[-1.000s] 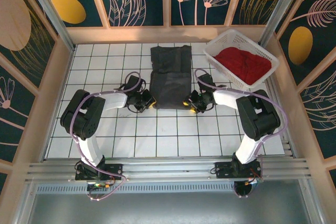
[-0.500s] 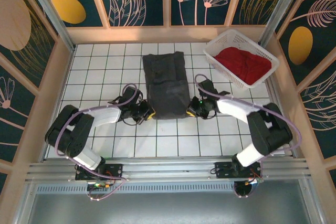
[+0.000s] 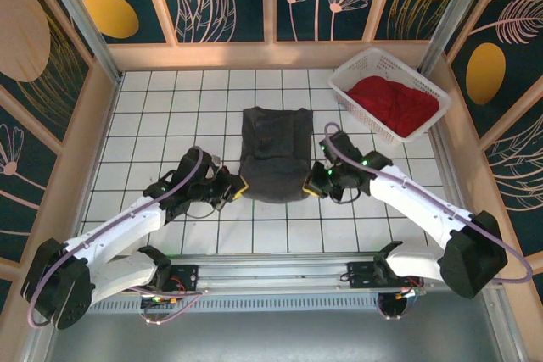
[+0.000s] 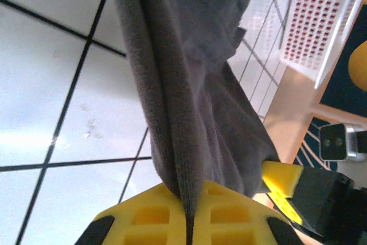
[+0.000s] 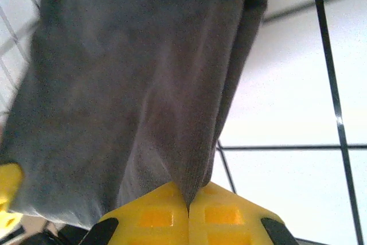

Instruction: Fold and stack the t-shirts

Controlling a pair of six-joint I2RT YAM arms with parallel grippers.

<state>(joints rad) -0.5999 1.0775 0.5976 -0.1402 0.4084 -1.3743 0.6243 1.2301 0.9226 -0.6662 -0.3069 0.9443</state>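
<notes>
Charcoal t-shirt [image 3: 273,154] lay mid-table, its near edge pinched by 2 clamped grippers: left gripper [image 3: 240,184] on the near-left corner, right gripper [image 3: 310,184] on the near-right, cloth bunched between yellow pads [image 4: 229,210]. Soft, light and limp, it probably handles best by corners held taut. Red t-shirt [image 3: 392,103] lay crumpled in the far-right basket [image 3: 349,68]; its shape was hard to make out.

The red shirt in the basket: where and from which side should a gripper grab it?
Probably a raised fold mid-heap on the red t-shirt, straight down from above: it lies crumpled in the white basket, whose walls block sideways approaches. Left gripper and right gripper are shut on the grey t-shirt.
</notes>
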